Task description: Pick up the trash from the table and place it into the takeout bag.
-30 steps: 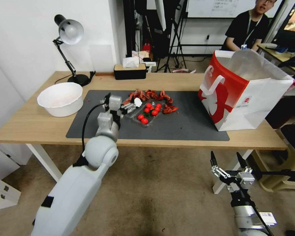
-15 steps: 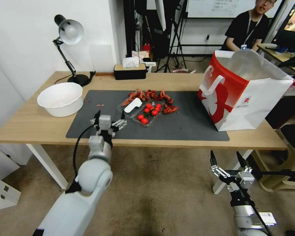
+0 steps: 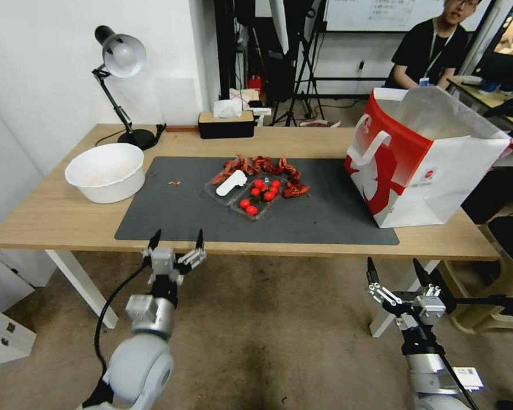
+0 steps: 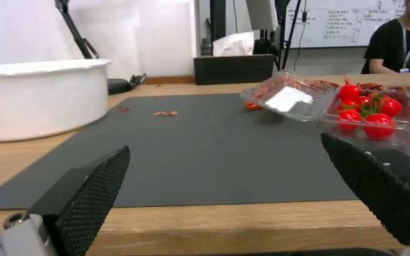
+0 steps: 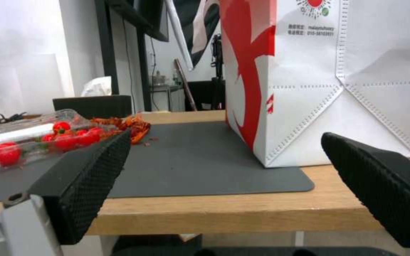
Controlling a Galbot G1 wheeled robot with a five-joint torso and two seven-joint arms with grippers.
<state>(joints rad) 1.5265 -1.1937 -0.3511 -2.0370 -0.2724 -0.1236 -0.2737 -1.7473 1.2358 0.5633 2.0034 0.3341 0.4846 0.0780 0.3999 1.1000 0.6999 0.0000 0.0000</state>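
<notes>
Light-wood counter (image 3: 57,219) on white legs is seen against a white wall, with a dark grey mat (image 3: 325,219) laid across its middle. Near the mat's centre, a clear plastic clamshell tray (image 3: 255,199) of red cherry tomatoes (image 3: 269,195) is seen lying open, its lid carrying a white label (image 3: 232,183). Just behind the tray, a string of red crumpled scraps (image 3: 262,165) is spread in an arc, touching the tray's far edge. A few small red crumbs (image 3: 173,183) are scattered on the mat towards the left.

At the counter's right end the takeout bag (image 3: 433,165) is stood upright and open-mouthed, its red front with a white graphic turned towards the tray, one corner resting on the mat. At the left end a white bowl (image 3: 104,171) is set on bare wood just beside the mat, with a desk lamp (image 3: 119,57) behind it and a black tissue box (image 3: 226,124) at the back edge.

Both arms are held low, in front of the counter's near edge and off it. The left gripper (image 3: 175,245) is held just above the level of the front edge, its jaws spread wide with nothing between them. The right gripper (image 3: 395,275) is held in front of the bag's end of the counter, its jaws likewise wide apart and empty.
</notes>
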